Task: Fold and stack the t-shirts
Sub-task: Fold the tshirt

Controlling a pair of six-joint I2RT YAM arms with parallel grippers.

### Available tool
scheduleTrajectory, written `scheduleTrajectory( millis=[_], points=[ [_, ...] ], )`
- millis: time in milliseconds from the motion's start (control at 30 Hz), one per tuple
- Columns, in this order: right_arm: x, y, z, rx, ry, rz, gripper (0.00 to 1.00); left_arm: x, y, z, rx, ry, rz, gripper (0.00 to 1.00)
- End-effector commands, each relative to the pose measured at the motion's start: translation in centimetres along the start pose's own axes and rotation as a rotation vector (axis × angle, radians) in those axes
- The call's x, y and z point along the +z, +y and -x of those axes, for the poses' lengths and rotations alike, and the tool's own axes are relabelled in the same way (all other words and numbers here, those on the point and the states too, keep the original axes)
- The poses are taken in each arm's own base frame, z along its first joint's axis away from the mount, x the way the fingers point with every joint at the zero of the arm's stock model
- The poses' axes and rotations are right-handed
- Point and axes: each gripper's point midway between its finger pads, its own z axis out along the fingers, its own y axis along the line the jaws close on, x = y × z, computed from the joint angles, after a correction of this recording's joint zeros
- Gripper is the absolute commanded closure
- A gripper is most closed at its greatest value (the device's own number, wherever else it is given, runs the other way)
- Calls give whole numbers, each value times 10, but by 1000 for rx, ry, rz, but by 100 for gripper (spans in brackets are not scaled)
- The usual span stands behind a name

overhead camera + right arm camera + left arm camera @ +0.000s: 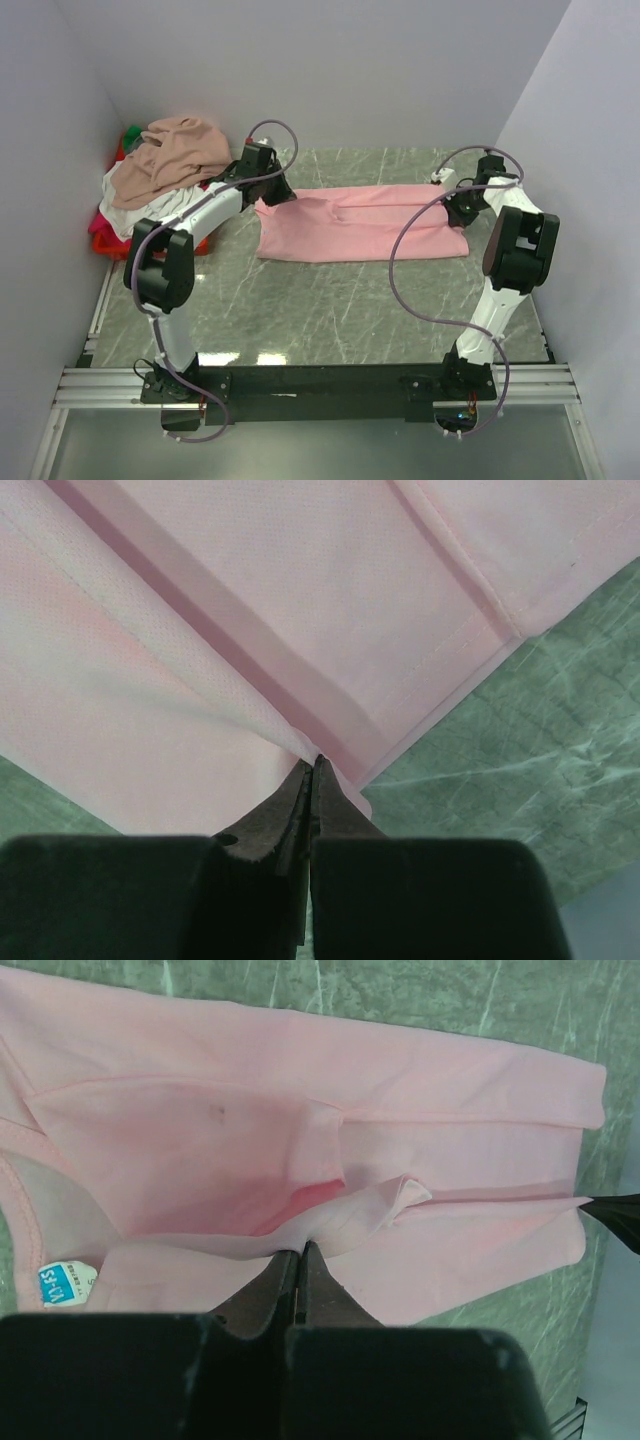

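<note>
Pink cloth fills the middle of the top view: the light pink t-shirt (360, 222) lies folded into a long band on the marble table (330, 310). At its left end, near the neck label (62, 1282), the left gripper (272, 197) pinches a fold. The right gripper (458, 212) pinches the right edge. The tan t-shirt (175, 150) heaps over the red basket (105, 245) at upper left.
</note>
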Motion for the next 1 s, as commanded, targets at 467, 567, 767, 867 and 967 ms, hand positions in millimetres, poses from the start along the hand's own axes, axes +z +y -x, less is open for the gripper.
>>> scheduleTrajectory(
  millis=[467, 567, 767, 867, 967],
  points=[
    [-44, -37, 50, 170, -158, -250, 56, 19, 2, 60, 48, -103, 32, 48],
    [-64, -17, 65, 170, -233, -205, 52, -5, -11, 86, 97, -189, 21, 42],
    [-73, 71, 67, 121, -318, 105, 45, -78, -21, 68, 96, -249, -71, 38],
    [-63, 92, 53, 171, -313, 143, 45, -93, 10, 17, 30, -192, -64, 38],
    [-53, 104, 40, 211, -299, 148, 45, -100, 42, -24, -42, -155, -27, 38]
  ],
)
